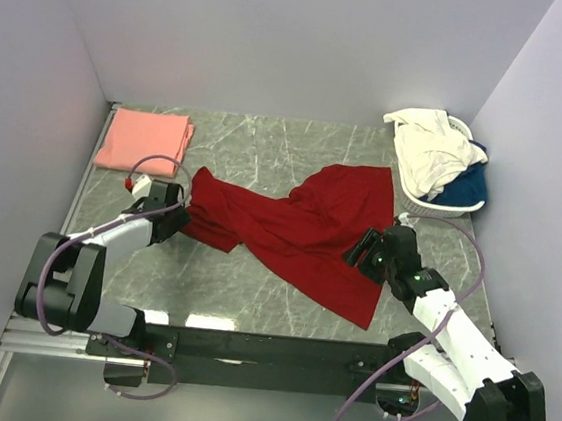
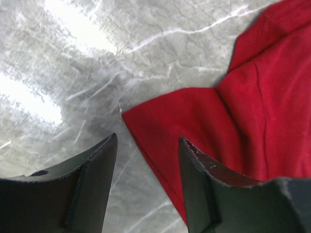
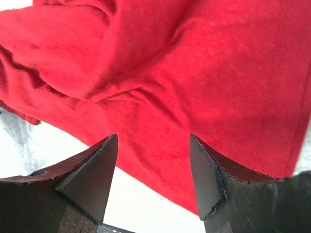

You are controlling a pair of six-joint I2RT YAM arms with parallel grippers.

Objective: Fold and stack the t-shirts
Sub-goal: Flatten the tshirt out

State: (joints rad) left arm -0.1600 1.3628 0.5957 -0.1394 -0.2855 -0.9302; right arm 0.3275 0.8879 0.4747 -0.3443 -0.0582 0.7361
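Note:
A deep red t-shirt [image 1: 299, 228] lies crumpled and spread across the middle of the marble table. My left gripper [image 1: 174, 209] sits at its left end, open, with a corner of the red cloth [image 2: 194, 126] just ahead of the fingers and under the right one. My right gripper [image 1: 369, 250] is open over the shirt's right side; red cloth [image 3: 194, 87] fills its view and its edge runs between the fingers. A folded salmon pink t-shirt [image 1: 146, 140] lies at the far left. Cream-white [image 1: 429, 144] and blue [image 1: 465, 185] t-shirts sit in the basket.
A white slatted basket [image 1: 438, 201] stands at the far right corner. Grey walls close in the table on three sides. Bare marble [image 1: 267, 149] lies between the pink shirt and the basket.

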